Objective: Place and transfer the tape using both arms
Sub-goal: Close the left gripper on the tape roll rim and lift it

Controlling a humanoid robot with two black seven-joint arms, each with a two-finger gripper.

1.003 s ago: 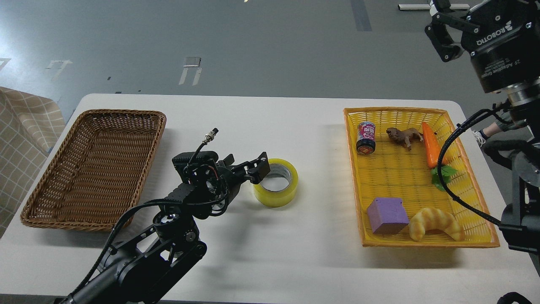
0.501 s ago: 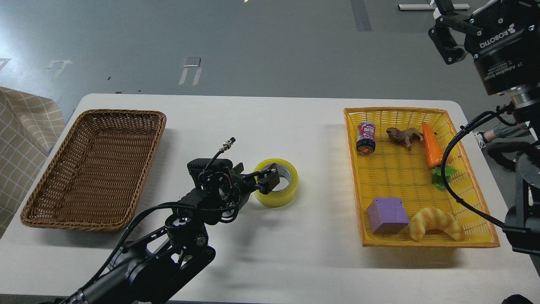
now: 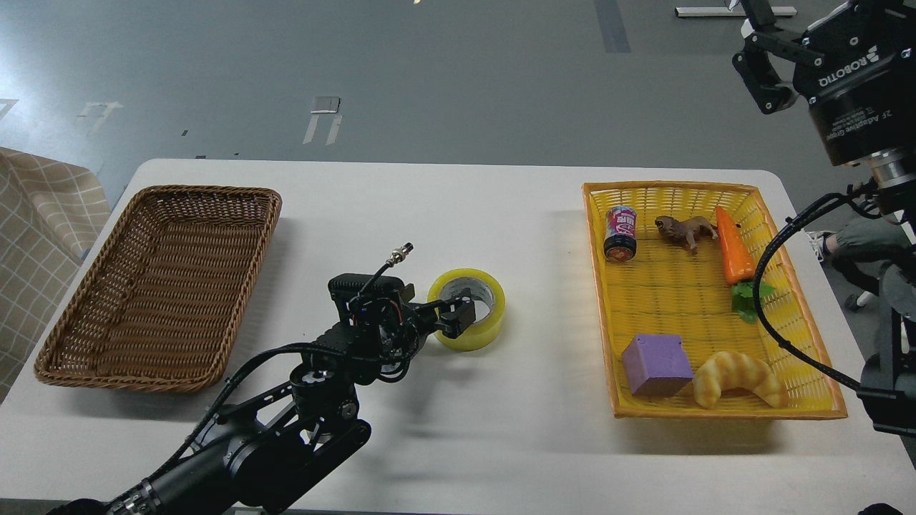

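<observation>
The yellow tape roll (image 3: 478, 330) lies flat on the white table (image 3: 444, 207), hole up, near the middle. My left gripper (image 3: 456, 316) reaches in from the lower left and sits at the roll's left wall. One finger (image 3: 460, 312) is over the core hole and the other is low by the outer side. The jaws stand apart and the roll rests on the table. My right gripper (image 3: 760, 54) is raised high at the upper right, above and behind the yellow basket, open and empty, with one finger partly cut off by the frame's top edge.
A brown wicker basket (image 3: 79, 315) stands at the table's left. A yellow basket (image 3: 801, 300) at the right holds a can (image 3: 620, 233), a toy animal (image 3: 685, 229), a carrot (image 3: 733, 247), a purple cube (image 3: 656, 365) and a croissant (image 3: 737, 379). My right arm's cable (image 3: 769, 250) hangs over it.
My left gripper has moved right and down onto the tape roll's left wall. My right gripper has sunk slightly and drifted slightly right. The tape has not moved.
</observation>
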